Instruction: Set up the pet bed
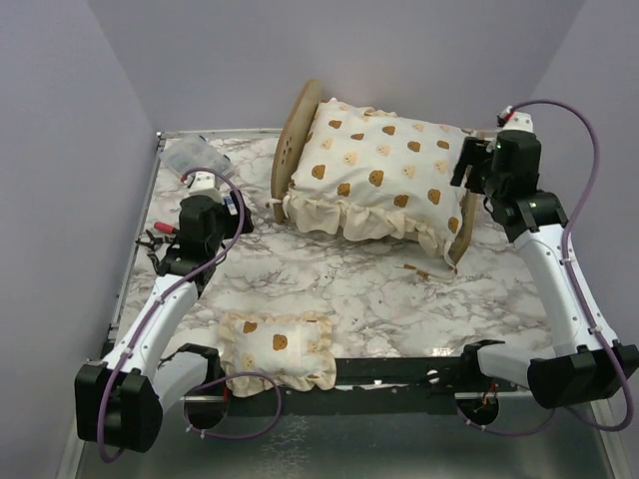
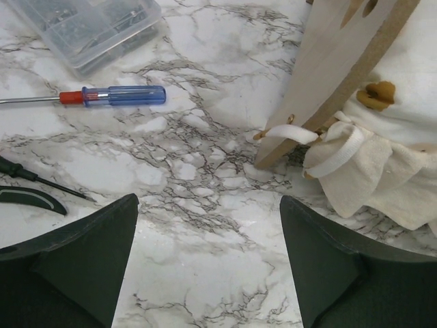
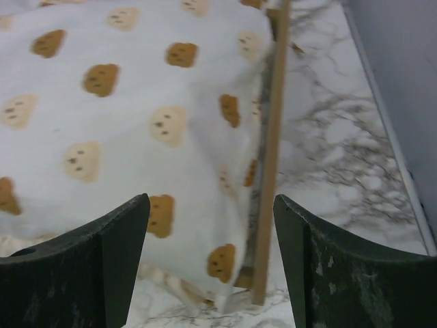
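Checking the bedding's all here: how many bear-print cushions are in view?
2. The large cushion lies on the bed frame; the small pillow lies on the table near its front edge. None seems hidden.

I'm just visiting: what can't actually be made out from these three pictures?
Base of the light plywood pet bed frame: every view, covered by the cream bear-print ruffled cushion.
Cutout in its headboard: nearly edge-on from above, cut by the top edge in the left wrist view.
Contents of the clear plastic box: left wrist view, blurred and cut off.
Tip of the blue-handled screwdriver: past the left edge.
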You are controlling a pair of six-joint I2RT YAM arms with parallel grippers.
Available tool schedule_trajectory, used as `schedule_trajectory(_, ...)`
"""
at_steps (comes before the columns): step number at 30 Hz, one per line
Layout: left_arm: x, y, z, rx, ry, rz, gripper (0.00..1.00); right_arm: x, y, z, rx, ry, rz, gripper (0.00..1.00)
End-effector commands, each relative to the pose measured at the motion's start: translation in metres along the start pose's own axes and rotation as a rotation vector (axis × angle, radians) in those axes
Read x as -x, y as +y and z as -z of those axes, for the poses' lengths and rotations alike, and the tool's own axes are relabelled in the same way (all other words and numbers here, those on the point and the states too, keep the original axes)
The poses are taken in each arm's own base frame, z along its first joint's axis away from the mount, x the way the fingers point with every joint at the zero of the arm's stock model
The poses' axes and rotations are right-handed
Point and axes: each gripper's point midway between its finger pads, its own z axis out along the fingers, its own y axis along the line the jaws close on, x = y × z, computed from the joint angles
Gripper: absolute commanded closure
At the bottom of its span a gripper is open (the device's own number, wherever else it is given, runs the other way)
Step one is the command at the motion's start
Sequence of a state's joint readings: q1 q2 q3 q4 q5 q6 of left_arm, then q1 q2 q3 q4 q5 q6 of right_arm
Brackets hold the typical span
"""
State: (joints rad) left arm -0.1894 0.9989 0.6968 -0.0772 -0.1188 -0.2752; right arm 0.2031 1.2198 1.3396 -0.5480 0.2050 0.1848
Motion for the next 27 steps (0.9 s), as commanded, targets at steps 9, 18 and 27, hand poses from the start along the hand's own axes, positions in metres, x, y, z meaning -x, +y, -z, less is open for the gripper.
schedule_trajectory(9,-0.008,-0.042,0.009,-0.167,0.023,-0.063,0.15,-0.096,-0.093,-0.043,-0.209,0.256,-0.198,0.28)
schedule_trajectory(18,-0.013,-0.091,0.029,-0.300,0.003,-0.155,0.18,-0.117,-0.094,-0.082,-0.194,0.336,-0.157,0.37)
schedule_trajectory(27,-0.001,-0.136,0.045,-0.372,0.002,-0.096,0.22,-0.132,-0.062,-0.084,-0.090,0.338,-0.151,0.74)
